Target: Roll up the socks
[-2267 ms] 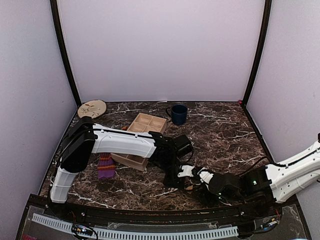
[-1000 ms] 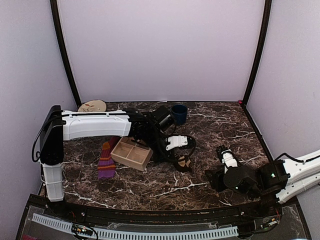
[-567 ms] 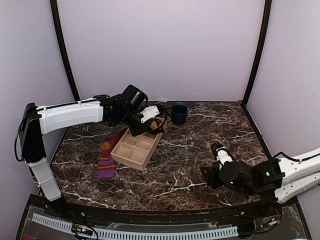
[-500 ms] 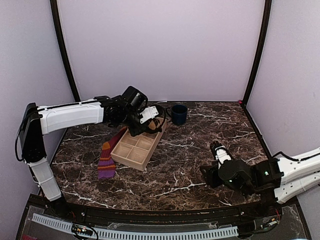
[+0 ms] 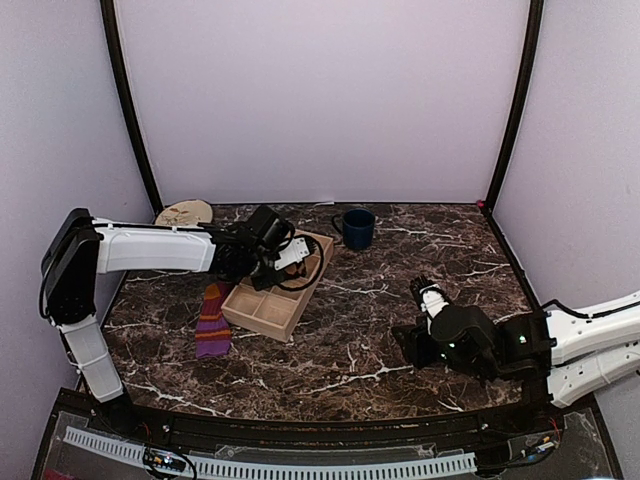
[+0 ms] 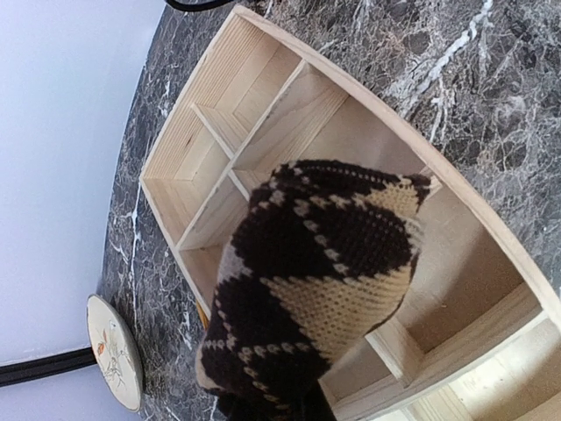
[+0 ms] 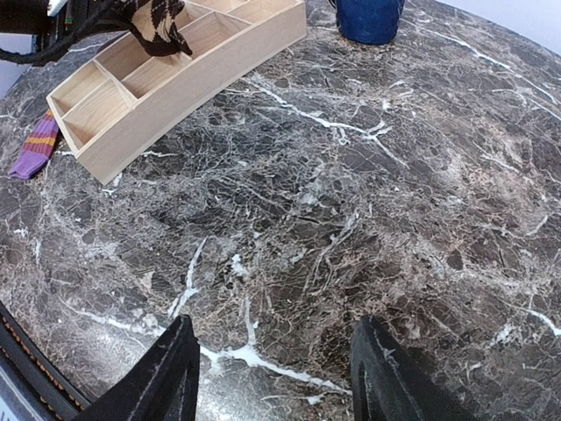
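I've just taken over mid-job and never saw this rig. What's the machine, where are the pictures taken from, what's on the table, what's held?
Two robot arms, bolted side by side. One picture looks down from above and behind them; the other two come from wrist cameras. On the marble table: a wooden tray, a purple striped sock beside it, a blue mug, a plate. The left end effector is shut on the argyle sock, over the tray. The right end effector is open and empty.
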`<action>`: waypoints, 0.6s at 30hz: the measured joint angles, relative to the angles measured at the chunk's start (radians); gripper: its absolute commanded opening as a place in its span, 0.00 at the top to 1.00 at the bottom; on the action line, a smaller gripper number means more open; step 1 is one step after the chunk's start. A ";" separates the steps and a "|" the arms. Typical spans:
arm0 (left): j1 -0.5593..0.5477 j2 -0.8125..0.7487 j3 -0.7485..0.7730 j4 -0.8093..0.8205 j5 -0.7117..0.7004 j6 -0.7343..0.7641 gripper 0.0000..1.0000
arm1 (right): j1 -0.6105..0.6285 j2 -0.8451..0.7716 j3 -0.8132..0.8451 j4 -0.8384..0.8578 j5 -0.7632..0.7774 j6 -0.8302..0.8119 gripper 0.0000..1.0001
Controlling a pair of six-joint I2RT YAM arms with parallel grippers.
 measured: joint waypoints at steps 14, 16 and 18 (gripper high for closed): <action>-0.018 0.017 -0.032 0.072 -0.008 0.058 1.00 | -0.043 0.002 0.000 0.012 -0.042 -0.024 0.45; -0.024 0.017 -0.045 0.072 -0.004 0.064 1.00 | -0.047 0.002 0.000 0.016 -0.045 -0.026 0.45; -0.029 0.017 -0.063 0.069 0.000 0.072 1.00 | -0.051 0.002 0.000 0.019 -0.048 -0.026 0.45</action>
